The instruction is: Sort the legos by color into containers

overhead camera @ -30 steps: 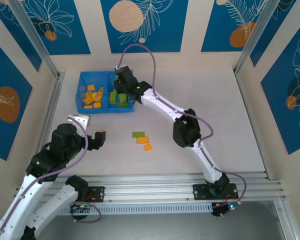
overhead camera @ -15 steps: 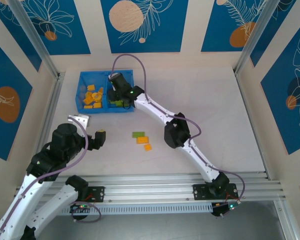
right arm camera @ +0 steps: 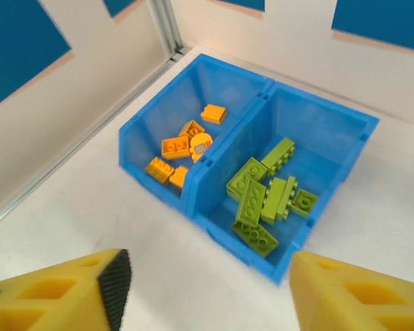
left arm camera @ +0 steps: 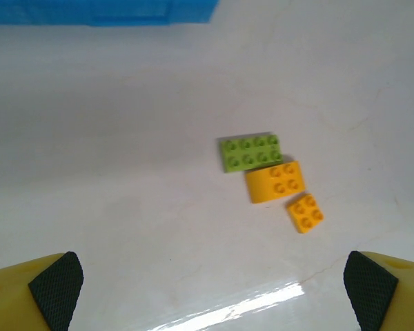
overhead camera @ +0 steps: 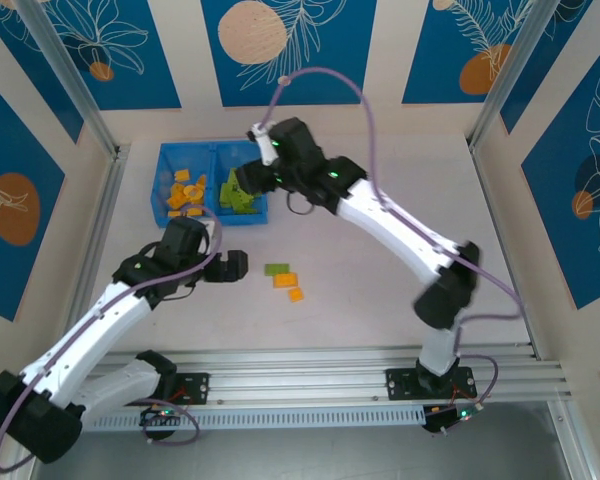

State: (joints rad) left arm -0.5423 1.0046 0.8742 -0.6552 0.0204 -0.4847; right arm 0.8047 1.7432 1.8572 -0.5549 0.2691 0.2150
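**Top external.** Three loose legos lie on the white bench (overhead camera: 500, 200) between the arms. A lime green oblong studded plastic brick (overhead camera: 276, 269) touches a mid-size orange-yellow plastic brick (overhead camera: 285, 280), and a small square orange-yellow plastic brick (overhead camera: 296, 294) sits just beside that. The left gripper (overhead camera: 230, 265) is near them. The right gripper (overhead camera: 242, 187) hangs over the bright blue plastic two-compartment bin (overhead camera: 180, 148), well apart from them. The left arm looks the likelier one to pick.

**Left wrist.** The left gripper (left arm camera: 210, 296) has its jaws wide with nothing between them. The bricks lie ahead, slightly right of centre. The green brick (left arm camera: 251, 152) runs long-axis across the view, in line with the jaw gap, so a wrist turn probably helps in taking it by its long sides.

**Right wrist.** The right gripper (right arm camera: 207, 296) is wide and empty. Below it, orange-yellow bricks (right arm camera: 176, 146) fill one compartment and lime green bricks (right arm camera: 265, 196) the other.
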